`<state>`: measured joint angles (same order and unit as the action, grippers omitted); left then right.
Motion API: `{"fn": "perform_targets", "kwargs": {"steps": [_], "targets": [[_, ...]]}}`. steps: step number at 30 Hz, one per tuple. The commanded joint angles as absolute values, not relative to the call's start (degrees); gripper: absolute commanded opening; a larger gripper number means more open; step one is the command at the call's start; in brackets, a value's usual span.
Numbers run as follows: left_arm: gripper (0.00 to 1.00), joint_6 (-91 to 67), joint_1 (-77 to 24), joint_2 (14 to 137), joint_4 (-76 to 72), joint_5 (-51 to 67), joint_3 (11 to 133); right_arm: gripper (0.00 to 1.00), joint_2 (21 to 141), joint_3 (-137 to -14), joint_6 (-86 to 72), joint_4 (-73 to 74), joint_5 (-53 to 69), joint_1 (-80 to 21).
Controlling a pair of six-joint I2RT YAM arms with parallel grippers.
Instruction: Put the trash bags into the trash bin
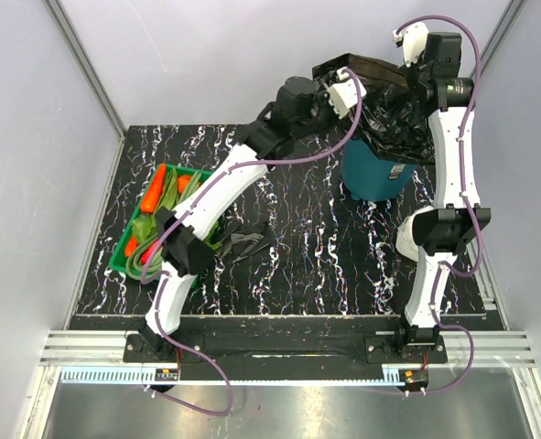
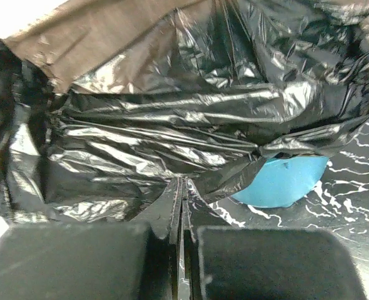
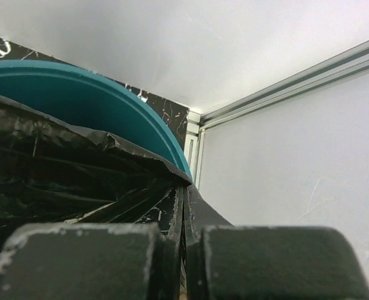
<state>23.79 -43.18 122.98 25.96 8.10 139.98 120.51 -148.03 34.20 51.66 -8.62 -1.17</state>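
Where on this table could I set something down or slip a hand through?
Bare tabletop runs mid-table between the folded bag and the right arm, and down to the near edge. A smaller patch lies back left, behind the vegetable tray. Back right is crowded: the big bag hangs over the bin.

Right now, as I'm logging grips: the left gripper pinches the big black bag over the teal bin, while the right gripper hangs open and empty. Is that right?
Not quite. The right gripper is not open and empty: its jaws are shut on a fold of the black bag, as the right wrist view shows. The left gripper does pinch the bag over the teal bin.
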Motion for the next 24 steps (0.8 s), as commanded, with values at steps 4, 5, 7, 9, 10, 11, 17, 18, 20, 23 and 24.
{"fn": "perform_targets", "kwargs": {"steps": [4, 5, 7, 9, 10, 11, 17, 18, 20, 23, 24], "targets": [[0.00, 25.93, -42.63, 127.00, 17.84, 5.89, 140.10, 0.00, 126.20, -152.93, 37.00, 45.44, -11.51, -1.05], [0.00, 25.84, -42.63, 127.09, 17.84, 6.58, 139.84, 0.00, 126.73, -153.10, 37.26, 45.18, -11.43, -1.14], [0.00, 25.75, -42.36, 127.70, 17.67, 7.12, 139.92, 0.00, 128.05, -153.11, 37.88, 44.56, -11.78, -1.14], [0.00, 25.40, -42.01, 128.14, 17.67, 7.91, 139.92, 0.00, 129.19, -153.19, 38.93, 44.47, -11.78, -1.05], [0.00, 24.97, -41.84, 128.32, 17.75, 8.61, 140.01, 0.00, 129.55, -153.19, 39.28, 44.47, -11.86, -1.05], [0.00, 24.61, -41.57, 128.49, 17.84, 8.96, 140.10, 0.00, 129.90, -152.93, 39.37, 44.47, -11.78, -1.05], [0.00, 24.43, -41.13, 128.94, 17.76, 9.67, 140.19, 0.00, 130.78, -152.49, 40.43, 43.42, -12.22, -0.97], [0.00, 24.69, -41.13, 129.11, 17.58, 9.75, 140.36, 0.00, 130.96, -152.49, 40.52, 42.98, -12.22, -0.97], [0.00, 24.87, -41.13, 129.29, 17.05, 9.93, 140.36, 0.00, 130.87, -152.67, 40.87, 42.28, -12.57, -0.88], [0.00, 24.96, -41.13, 129.46, 16.88, 9.93, 140.27, 0.00, 130.96, -153.02, 41.39, 41.75, -12.92, -0.88], [0.00, 24.96, -41.13, 129.38, 16.88, 10.02, 140.27, 0.00, 130.78, -153.10, 41.48, 41.66, -13.01, -0.88]]}}
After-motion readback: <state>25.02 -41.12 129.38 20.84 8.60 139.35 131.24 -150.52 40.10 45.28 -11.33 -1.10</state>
